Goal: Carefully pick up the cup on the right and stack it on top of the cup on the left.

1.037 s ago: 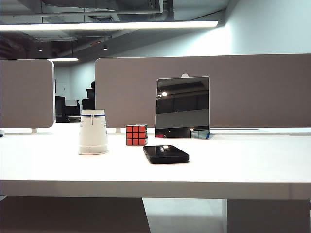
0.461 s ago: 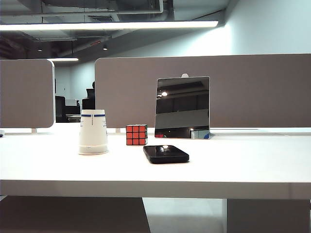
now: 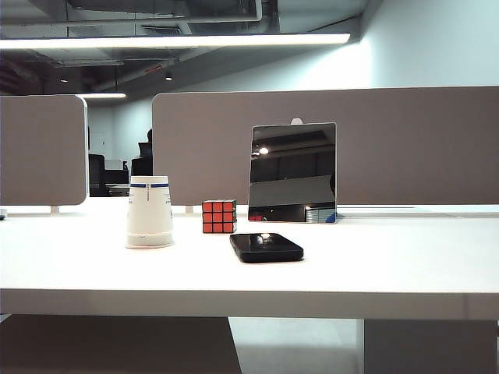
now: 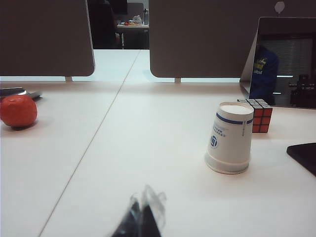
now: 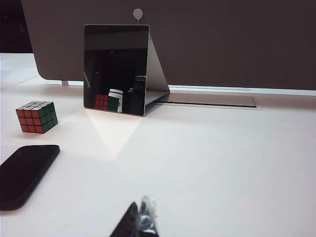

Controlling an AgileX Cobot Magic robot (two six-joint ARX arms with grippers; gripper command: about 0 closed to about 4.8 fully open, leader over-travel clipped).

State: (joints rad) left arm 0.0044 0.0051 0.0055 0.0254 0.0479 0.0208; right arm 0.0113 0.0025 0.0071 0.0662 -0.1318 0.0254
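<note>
Exterior view: neither arm shows; a single inverted white cup (image 3: 150, 212) stands on the worktop (image 3: 374, 273), with a puzzle cube (image 3: 219, 216), a dark phone (image 3: 266, 247) and a mirror (image 3: 293, 172) to its right. Nothing has shifted over the last second, so the stack looks already made or not yet begun; one cup or two nested cannot be told. Left wrist view: the left end effector (image 4: 139, 217) has its fingers together, empty, the cup (image 4: 229, 137) ahead and off to one side, an orange ball (image 4: 18, 110) far to the other. Right wrist view: the right end effector (image 5: 140, 219) is likewise pressed together and empty, with the phone (image 5: 23, 173) and cube (image 5: 37, 116) ahead beside it; the mirror (image 5: 116, 69) reflects the cup.
</note>
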